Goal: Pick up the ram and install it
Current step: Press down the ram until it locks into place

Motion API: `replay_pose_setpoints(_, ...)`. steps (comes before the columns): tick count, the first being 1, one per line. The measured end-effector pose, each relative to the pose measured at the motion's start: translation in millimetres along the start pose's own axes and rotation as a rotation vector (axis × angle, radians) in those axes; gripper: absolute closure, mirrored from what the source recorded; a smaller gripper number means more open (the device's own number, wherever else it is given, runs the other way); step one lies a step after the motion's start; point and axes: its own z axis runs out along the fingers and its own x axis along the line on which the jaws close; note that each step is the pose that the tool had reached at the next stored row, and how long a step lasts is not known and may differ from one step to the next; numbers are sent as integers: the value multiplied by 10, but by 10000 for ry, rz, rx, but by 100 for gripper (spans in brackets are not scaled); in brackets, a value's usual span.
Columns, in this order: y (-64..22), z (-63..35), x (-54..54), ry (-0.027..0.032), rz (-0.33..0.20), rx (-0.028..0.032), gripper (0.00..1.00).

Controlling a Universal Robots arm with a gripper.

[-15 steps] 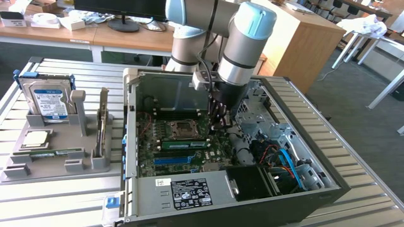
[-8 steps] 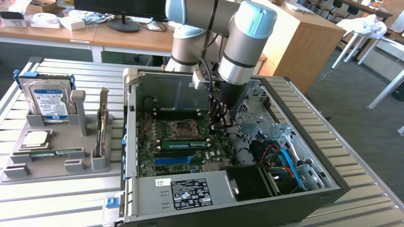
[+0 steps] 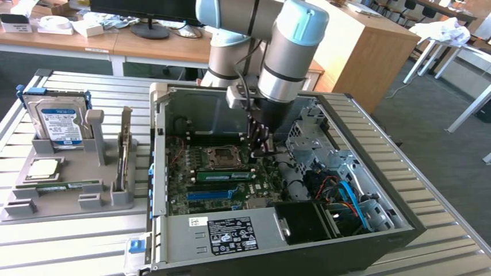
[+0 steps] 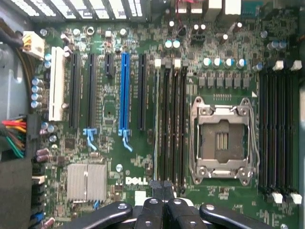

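A green ram [image 3: 225, 175] sits on edge in a slot of the motherboard [image 3: 201, 195], just beside the bare CPU socket [image 3: 218, 154]. In the wrist view it is a thin pale edge [image 4: 156, 124] in the outermost of several black memory slots. My gripper [image 3: 261, 150] hangs inside the open computer case [image 3: 368, 172], a little above the board, at one end of those slots. Its black fingers [image 4: 151, 210] are pressed together and the gripper [image 4: 163, 183] is shut with nothing in it.
To the exterior view's left, a grey holder [image 3: 69, 201] carries a blue-labelled hard drive [image 3: 57, 121], a silver processor chip [image 3: 43, 168], another green stick [image 3: 61, 185] standing on edge and an upright card [image 3: 124, 152]. The power supply [image 3: 230, 233] and cables [image 3: 337, 187] crowd the case.
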Motion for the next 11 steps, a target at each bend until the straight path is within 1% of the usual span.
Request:
replay_pose_setpoints(6, 129, 8, -4, 0, -1, 0, 90)
replay_pose_setpoints(11, 261, 16, -10, -1, 1, 0, 90)
